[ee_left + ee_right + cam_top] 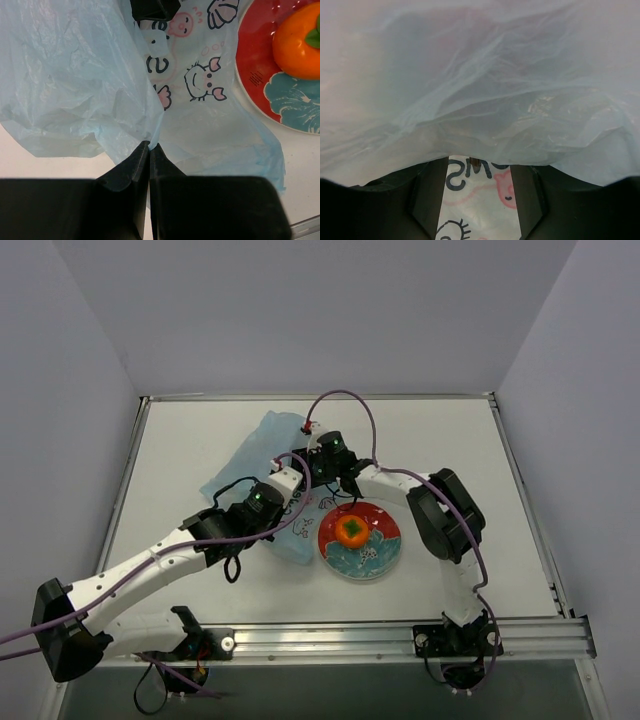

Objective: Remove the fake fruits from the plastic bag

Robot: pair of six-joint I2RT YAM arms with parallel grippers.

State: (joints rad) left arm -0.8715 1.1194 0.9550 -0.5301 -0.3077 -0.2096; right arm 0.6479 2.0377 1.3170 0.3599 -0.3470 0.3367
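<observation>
The light-blue plastic bag (258, 452) lies crumpled at the table's middle, left of the plate. My left gripper (149, 145) is shut on a fold of the bag's film (75, 75), which rises from its tips. My right gripper (477, 161) reaches into the bag's mouth. Its fingers (427, 195) stand apart over the printed lower layer, and the upper film covers their tips. A small brown stub (476, 161) shows between them at the film's edge. An orange fake fruit (351, 531) with a green calyx sits on the red plate (385, 550). Other fruits are hidden.
The red plate with its teal flower pattern (255, 80) lies just right of the bag, close to both wrists. The right arm's elbow (445, 510) stands right of the plate. Raised rails edge the table (520, 490).
</observation>
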